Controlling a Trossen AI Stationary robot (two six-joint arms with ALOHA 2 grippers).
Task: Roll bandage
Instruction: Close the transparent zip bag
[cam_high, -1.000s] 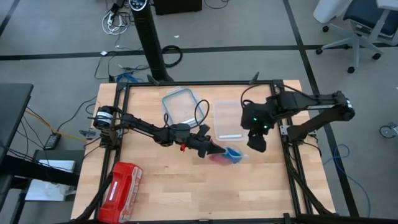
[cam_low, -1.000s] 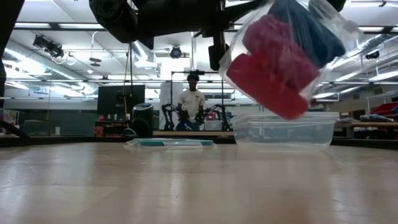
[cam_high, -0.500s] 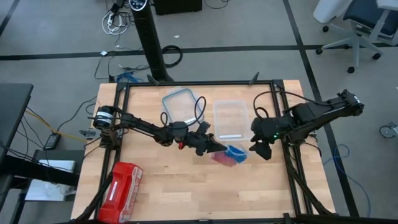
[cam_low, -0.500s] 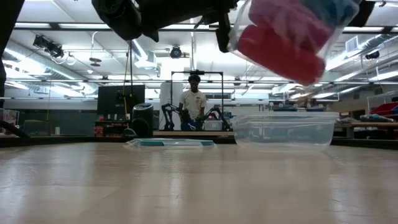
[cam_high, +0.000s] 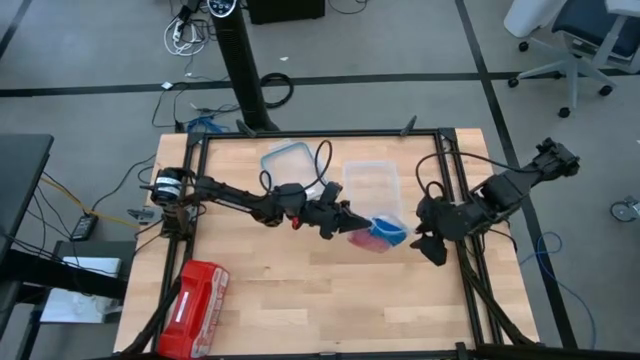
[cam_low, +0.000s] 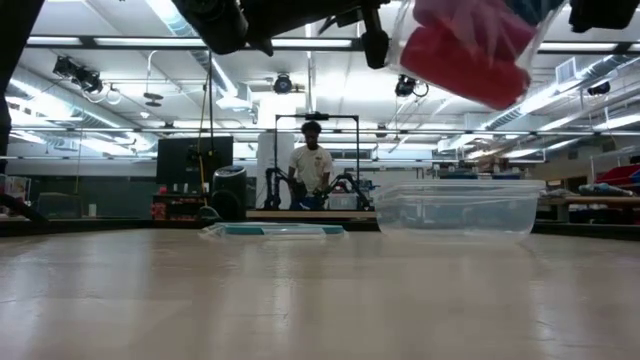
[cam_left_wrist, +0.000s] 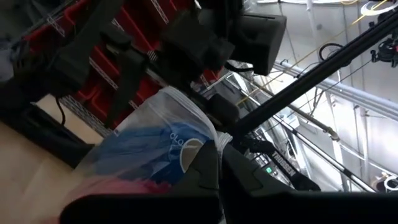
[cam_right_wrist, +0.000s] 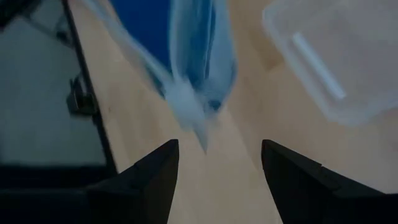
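clear plastic bag (cam_high: 375, 232) hangs in the air from the left gripper (cam_high: 348, 222), whose fingers are pressed together on one edge of it, near the table's middle. inside the bag: the bandage (cam_high: 387, 228), bright blue, bunched up, plus pink-red rolls (cam_low: 462, 62) beneath it. the low view shows the bag lifted well clear of the wooden table (cam_high: 280, 310), so nothing in it touches the surface. lifted like that probably so the other arm can get at the free end or so the contents can be shaken out; the bandage can't be rolled while bagged.

right gripper (cam_right_wrist: 214, 163) is just beside the bag on its far side from the left arm, fingers spread wide, holding nothing. its wrist view looks straight at the bag's pinched corner with the blue behind it, so it seems lined up to take hold of that end. judgement only: early in the task, unpacking step.

around: clear container (cam_high: 371, 190) just behind the bag on the table, its teal-rimmed lid (cam_high: 291, 166) beside it, red plastic-wrapped pack (cam_high: 196, 297) well apart at the near left corner. a person (cam_low: 311, 161) stands far back in the room. the container is the closest obstacle if the bag swings or drops; the bag film itself blocks any grip on the bandage.
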